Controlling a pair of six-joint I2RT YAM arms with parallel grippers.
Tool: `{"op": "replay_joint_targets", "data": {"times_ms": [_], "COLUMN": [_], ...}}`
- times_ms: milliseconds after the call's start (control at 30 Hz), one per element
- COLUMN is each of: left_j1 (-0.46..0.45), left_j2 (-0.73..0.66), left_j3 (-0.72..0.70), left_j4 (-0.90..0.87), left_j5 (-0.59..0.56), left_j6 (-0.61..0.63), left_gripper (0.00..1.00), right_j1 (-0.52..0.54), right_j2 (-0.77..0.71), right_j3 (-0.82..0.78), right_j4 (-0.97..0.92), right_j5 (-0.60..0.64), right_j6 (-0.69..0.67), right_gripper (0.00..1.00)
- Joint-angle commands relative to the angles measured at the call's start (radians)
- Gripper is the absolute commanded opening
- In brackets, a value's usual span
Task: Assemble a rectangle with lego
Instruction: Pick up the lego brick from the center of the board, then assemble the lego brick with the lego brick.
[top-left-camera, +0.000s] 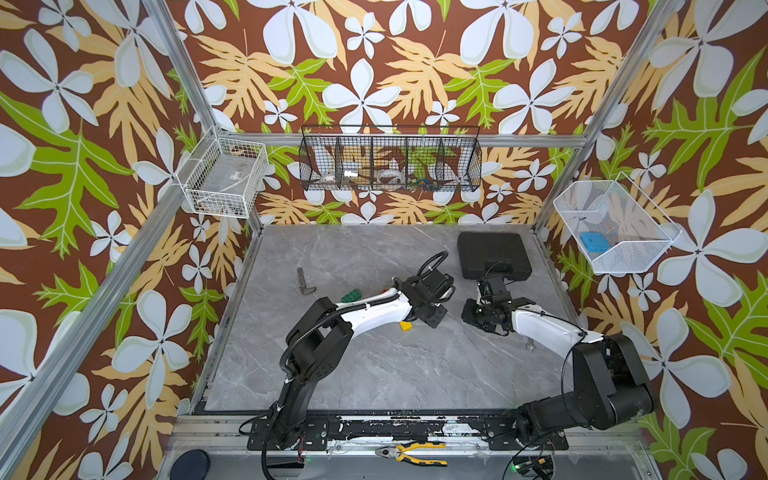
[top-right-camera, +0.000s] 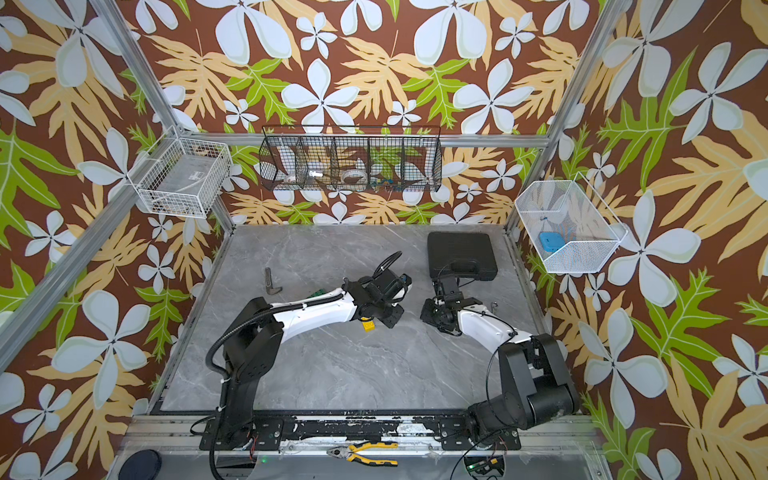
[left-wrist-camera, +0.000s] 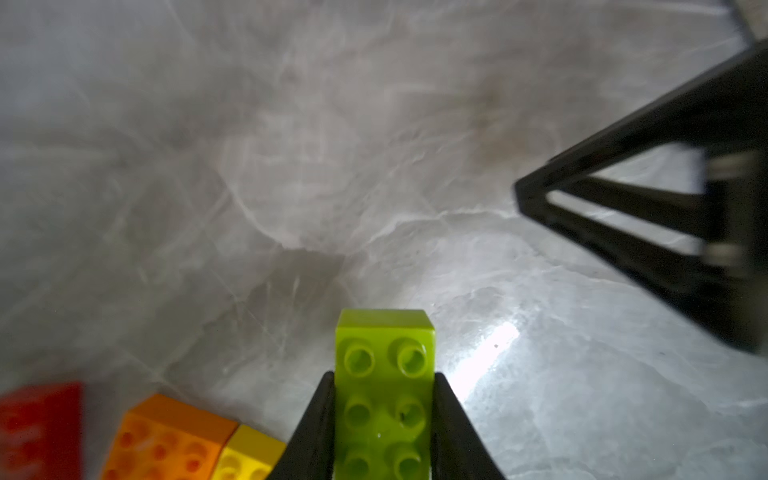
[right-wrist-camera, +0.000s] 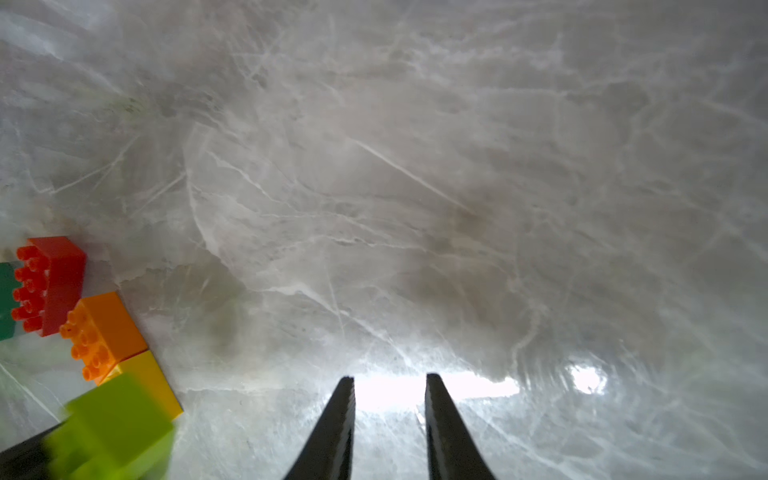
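My left gripper is shut on a lime green lego brick, studs facing the camera, over the grey table. Beside it lie an orange brick and a yellow brick, touching end to end, with a red brick further off. The right wrist view shows the red, orange and yellow bricks, the blurred lime brick and a dark green brick. My right gripper stands open and empty, a little right of the left one.
A black plastic case lies at the back right of the table. A grey L-shaped metal piece lies at the left, near the dark green brick. Wire baskets hang on the walls; one holds a blue block. Pliers lie on the front rail.
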Motion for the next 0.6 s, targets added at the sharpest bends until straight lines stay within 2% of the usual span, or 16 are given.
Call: {"op": "replay_joint_targets", "data": {"times_ms": [0, 133, 267, 433, 567], "left_j1": [0.038, 0.131, 0.145, 0.196, 0.2], "left_j2": [-0.054, -0.091, -0.063, 0.036, 0.039], "left_j3": [-0.018, -0.013, 0.022, 0.103, 0.07], "left_j4": [-0.096, -0.18, -0.197, -0.241, -0.227], "left_j5": [-0.026, 0.151, 0.152, 0.149, 0.121], "left_j6": [0.21, 0.291, 0.33, 0.214, 0.154], "left_gripper": [0.0, 0.0, 0.0, 0.0, 0.0], "right_j1": [0.001, 0.003, 0.007, 0.007, 0.007], "right_j2": [0.014, 0.049, 0.097, 0.12, 0.131], "right_j3": [0.018, 0.025, 0.044, 0.054, 0.058], "right_j4": [0.032, 0.057, 0.062, 0.069, 0.07], "right_j5": [-0.007, -0.022, -0.027, -0.03, -0.024], "right_j6": [-0.024, -0.027, -0.04, -0.045, -0.054], "right_gripper": [0.28, 0.27, 0.27, 0.27, 0.26]}}
